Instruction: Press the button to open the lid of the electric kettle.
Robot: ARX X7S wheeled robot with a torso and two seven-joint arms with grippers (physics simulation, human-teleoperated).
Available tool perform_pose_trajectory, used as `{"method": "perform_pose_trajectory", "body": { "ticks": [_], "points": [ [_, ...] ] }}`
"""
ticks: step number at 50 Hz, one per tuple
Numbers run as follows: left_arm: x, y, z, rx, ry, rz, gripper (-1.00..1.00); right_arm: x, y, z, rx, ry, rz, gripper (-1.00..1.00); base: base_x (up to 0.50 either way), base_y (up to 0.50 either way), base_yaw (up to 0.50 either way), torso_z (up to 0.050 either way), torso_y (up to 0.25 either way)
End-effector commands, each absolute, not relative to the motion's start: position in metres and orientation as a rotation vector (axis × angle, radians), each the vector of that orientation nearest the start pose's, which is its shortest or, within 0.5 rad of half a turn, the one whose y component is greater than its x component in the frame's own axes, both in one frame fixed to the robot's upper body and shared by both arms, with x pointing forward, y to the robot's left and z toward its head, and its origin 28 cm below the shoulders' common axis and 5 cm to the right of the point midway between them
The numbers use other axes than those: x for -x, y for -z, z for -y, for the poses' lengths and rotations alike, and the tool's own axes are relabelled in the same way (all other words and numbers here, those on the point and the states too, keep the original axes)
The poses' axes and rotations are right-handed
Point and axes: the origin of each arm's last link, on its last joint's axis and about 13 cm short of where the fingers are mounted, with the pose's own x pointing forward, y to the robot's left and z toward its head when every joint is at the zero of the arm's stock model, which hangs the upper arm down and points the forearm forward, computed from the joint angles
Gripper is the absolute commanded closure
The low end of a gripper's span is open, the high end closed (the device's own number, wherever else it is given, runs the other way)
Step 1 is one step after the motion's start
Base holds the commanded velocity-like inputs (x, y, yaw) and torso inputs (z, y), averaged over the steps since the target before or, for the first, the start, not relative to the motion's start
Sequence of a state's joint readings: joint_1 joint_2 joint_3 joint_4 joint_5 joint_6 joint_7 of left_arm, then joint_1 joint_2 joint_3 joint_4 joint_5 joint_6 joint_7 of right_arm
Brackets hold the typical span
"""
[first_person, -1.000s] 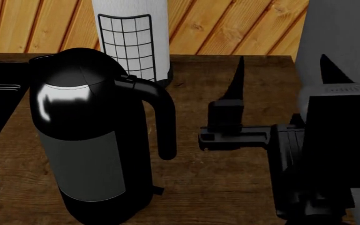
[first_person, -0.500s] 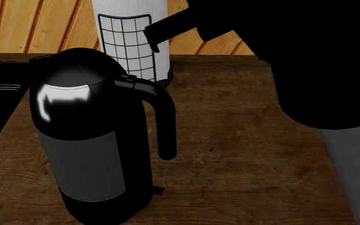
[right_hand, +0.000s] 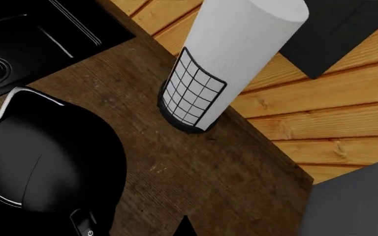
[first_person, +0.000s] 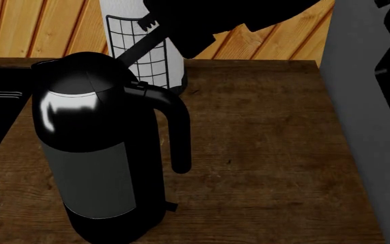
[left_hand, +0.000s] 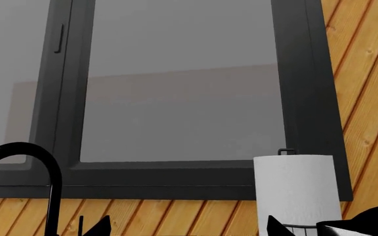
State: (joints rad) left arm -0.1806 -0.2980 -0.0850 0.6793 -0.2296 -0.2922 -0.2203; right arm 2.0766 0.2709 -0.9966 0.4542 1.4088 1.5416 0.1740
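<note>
The electric kettle (first_person: 97, 168) stands upright at the near left of the wooden counter, with its handle to the right. Its glossy black lid (first_person: 79, 71) is down, and also shows in the right wrist view (right_hand: 45, 167). The small black button (first_person: 138, 85) sits where the handle meets the lid, and shows in the right wrist view (right_hand: 84, 227). My right gripper (first_person: 130, 55) hangs over the back of the counter, slanting down toward the lid, just above and behind the button; its tips (right_hand: 185, 227) show as one point, shut and empty. My left gripper (left_hand: 187, 228) is open, held high and facing the window.
A white paper-towel roll (first_person: 144, 40) in a black grid holder stands just behind the kettle; it also shows in both wrist views (right_hand: 208, 83) (left_hand: 297, 191). A black sink (right_hand: 25, 34) lies at the left, with a black faucet (left_hand: 41, 167). A grey panel (first_person: 371, 127) bounds the right.
My right arm has swung up from low at the right of the counter to over its back. Its gripper now reaches toward the kettle's lid. The kettle has not moved.
</note>
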Motion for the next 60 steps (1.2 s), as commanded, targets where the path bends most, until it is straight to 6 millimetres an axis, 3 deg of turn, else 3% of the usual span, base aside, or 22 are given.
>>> {"method": "perform_pose_trajectory", "body": {
  "ticks": [1,12,34,60],
  "points": [
    [-0.212,-0.178,-0.254,-0.069,-0.127,0.572,-1.0,-0.284,-0.441,0.055,0.613,-0.583,-0.571,1.0,0.0,0.0,0.0,0.0,0.0],
    [-0.21,-0.178,-0.254,-0.081,-0.116,0.574,-1.0,-0.279,-0.447,0.048,0.627,-0.636,-0.545,1.0,0.0,0.0,0.0,0.0,0.0],
    [-0.209,-0.179,-0.255,-0.083,-0.115,0.578,-1.0,-0.289,-0.433,0.038,0.63,-0.699,-0.57,1.0,0.0,0.0,0.0,0.0,0.0],
    [-0.209,-0.178,-0.253,-0.092,-0.104,0.576,-1.0,-0.292,-0.414,0.042,0.653,-0.663,-0.647,1.0,0.0,0.0,0.0,0.0,0.0]
  ]
}}
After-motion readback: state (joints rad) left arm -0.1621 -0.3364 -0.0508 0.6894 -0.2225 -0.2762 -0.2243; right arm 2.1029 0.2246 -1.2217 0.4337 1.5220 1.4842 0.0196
